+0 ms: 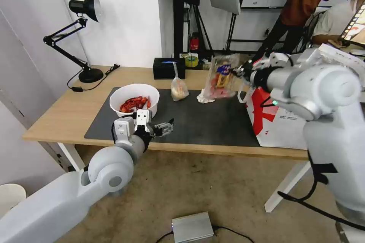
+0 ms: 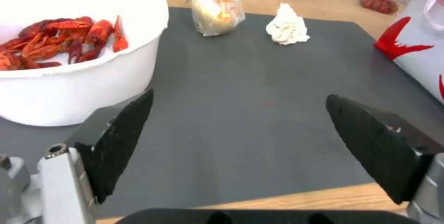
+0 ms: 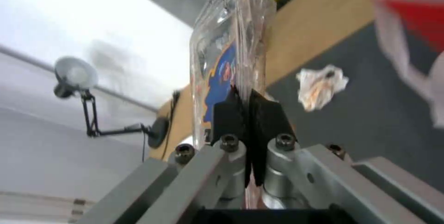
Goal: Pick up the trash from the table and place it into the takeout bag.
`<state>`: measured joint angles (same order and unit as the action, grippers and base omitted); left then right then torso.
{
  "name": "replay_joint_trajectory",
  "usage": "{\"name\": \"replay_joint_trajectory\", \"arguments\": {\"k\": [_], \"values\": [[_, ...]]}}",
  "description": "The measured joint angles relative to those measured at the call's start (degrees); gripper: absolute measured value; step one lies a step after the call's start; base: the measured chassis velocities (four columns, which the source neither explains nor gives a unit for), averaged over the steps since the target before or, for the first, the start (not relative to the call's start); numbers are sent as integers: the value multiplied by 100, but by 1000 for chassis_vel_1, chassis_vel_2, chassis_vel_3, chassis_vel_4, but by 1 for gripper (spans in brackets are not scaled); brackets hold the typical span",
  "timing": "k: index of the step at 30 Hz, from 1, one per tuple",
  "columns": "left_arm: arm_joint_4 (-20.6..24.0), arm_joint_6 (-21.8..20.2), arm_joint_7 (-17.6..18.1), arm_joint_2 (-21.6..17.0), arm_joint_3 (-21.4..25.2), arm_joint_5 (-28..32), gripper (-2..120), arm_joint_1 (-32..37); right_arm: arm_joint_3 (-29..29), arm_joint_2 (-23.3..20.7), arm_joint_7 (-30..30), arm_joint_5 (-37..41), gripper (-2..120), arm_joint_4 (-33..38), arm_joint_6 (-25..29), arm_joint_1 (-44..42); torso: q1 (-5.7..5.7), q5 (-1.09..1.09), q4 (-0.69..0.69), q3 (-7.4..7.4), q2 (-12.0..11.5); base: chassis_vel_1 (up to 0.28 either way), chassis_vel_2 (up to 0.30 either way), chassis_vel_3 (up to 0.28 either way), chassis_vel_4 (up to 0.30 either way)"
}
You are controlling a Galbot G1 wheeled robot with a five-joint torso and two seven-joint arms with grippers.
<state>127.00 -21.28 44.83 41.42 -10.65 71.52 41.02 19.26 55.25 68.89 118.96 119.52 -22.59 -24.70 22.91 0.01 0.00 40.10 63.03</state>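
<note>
Light-wood table (image 1: 57,119) under a dark grey mat (image 1: 213,121), taken as the landmark. Above the mat's far right corner: right gripper (image 3: 244,113), pads pinched tight on the edge of the clear plastic clamshell (image 1: 219,78), lifted clear and tilted, probably for carrying to the takeout bag (image 1: 279,121) standing at the mat's right end. On the mat's left: white bowl (image 1: 134,98) of crayfish shells. Along the mat's far edge: knotted clear bag (image 1: 178,89), crumpled tissue (image 1: 204,98). Over the mat's near edge, beside the bowl: left gripper (image 2: 240,147), fingers spread wide, holding nothing, seemingly waiting.
</note>
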Motion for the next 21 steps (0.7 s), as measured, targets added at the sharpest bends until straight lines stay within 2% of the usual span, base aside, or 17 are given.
{"name": "replay_joint_trajectory", "arguments": {"k": [8,13,21], "values": [[145,8,2,-96,144,-21,100,172,366,-661,112,382,0,36,197,237,0,0,0,0,0,0,0,0,0],[236,9,3,-107,271,-44,100,320,835,-1179,119,666,0,-24,236,195,0,0,-1,0,0,0,0,0,0],[333,12,-4,-138,356,-68,100,405,1330,-1584,75,848,0,-213,233,-51,0,0,0,0,0,0,0,0,0]]}}
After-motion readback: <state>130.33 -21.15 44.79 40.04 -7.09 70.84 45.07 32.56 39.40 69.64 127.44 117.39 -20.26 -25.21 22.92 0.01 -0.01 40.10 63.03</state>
